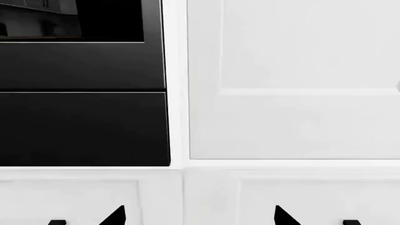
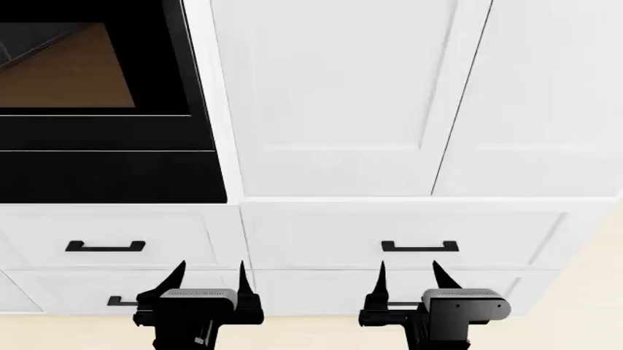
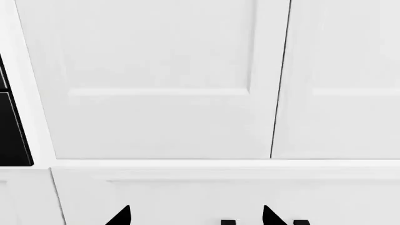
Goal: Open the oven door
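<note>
White cabinet doors fill the right of the head view. The oven door, shut flat in the cabinet front, faces the robot at upper left, long axis horizontal, above a plain black panel. Below, left gripper and right gripper hang with jaws spread, holding nothing, fingers pointing up before white drawers.

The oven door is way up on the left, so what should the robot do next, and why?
Probably shift the whole body leftward toward the oven door. Both grippers hang low by the white drawers, and no oven handle shows yet.
</note>
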Robot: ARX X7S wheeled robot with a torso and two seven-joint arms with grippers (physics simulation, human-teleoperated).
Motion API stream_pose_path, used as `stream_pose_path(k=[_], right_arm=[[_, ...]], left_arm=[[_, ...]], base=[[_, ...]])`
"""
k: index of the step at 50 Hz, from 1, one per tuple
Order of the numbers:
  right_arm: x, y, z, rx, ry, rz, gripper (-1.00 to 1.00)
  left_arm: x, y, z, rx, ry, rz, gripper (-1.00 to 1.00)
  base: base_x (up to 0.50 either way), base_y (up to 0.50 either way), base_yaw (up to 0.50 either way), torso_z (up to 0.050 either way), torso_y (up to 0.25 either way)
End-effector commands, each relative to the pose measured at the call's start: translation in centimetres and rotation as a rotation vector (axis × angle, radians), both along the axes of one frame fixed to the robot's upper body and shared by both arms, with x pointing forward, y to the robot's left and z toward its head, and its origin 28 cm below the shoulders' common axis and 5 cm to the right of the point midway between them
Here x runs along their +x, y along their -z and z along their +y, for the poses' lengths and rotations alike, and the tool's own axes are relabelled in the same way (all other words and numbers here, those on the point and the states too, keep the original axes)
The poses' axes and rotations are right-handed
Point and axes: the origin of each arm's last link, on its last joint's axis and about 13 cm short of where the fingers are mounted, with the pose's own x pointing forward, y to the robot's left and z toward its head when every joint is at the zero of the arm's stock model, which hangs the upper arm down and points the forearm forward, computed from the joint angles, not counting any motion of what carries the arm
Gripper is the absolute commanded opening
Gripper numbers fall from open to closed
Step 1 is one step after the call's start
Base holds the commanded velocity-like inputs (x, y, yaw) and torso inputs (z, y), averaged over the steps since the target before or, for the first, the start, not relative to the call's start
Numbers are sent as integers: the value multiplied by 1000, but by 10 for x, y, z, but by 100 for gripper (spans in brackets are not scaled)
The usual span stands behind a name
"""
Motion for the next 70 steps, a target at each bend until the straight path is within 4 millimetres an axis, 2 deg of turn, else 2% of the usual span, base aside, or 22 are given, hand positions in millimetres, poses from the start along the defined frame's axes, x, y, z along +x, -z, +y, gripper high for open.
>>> stream_pose_path(k=[1, 6, 45, 70], right_arm=[[0, -2, -1, 9, 2, -1, 100], [2, -6, -7, -4, 34, -18, 100], [-1, -9, -5, -57, 5, -39, 100], [-1, -9, -4, -30, -18, -31, 100]], left_arm=[[0, -1, -1, 0, -1, -4, 100], [3, -2, -3, 2, -2, -17, 100], [1, 3, -3, 41, 6, -44, 100], [0, 4, -3, 49, 13, -44, 100]], base=[[0, 0, 0, 0, 0], [0, 300, 0, 0, 0], [0, 500, 0, 0, 0], [0, 500, 0, 0, 0]])
